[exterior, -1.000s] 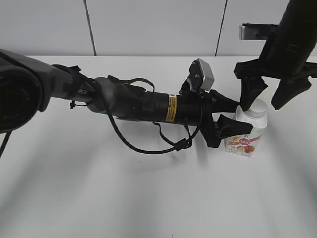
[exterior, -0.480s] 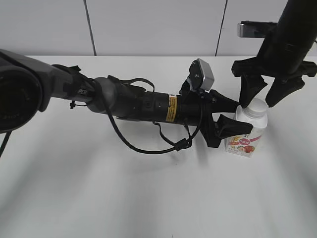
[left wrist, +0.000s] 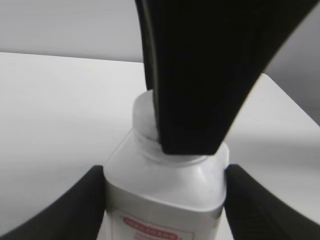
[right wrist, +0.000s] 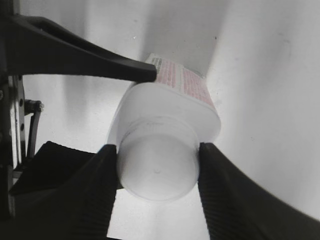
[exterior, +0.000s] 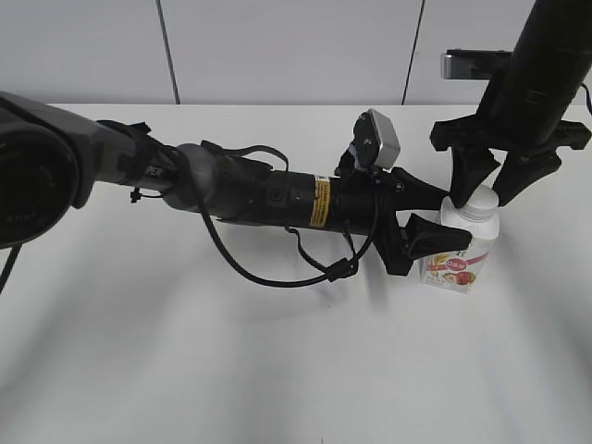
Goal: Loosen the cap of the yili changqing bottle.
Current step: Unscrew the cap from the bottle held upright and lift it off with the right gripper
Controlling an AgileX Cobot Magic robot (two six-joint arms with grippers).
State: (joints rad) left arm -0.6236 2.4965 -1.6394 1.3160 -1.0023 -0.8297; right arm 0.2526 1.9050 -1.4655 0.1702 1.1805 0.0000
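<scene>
The yili changqing bottle [exterior: 460, 264] stands upright on the white table at the right, white with a pink-red label. My left gripper [exterior: 442, 220] reaches across from the left and is shut on the bottle's body; in the left wrist view both jaws [left wrist: 165, 172] press the bottle's [left wrist: 165, 200] sides. The white cap [exterior: 479, 199] sits on the neck. My right gripper [exterior: 483, 196] hangs over it from above, its two fingers closed on the cap's sides. In the right wrist view the fingers [right wrist: 157, 150] touch the cap [right wrist: 157, 170] on both sides, above the bottle [right wrist: 185, 95].
The left arm [exterior: 259, 194], with its cable loop and wrist camera [exterior: 377, 141], lies across the middle of the table [exterior: 231, 351]. A grey wall [exterior: 277, 46] runs behind the table's far edge.
The right gripper's fingers have drawn in from a wide spread and now sit against the cap. The left gripper and bottle have not moved.
</scene>
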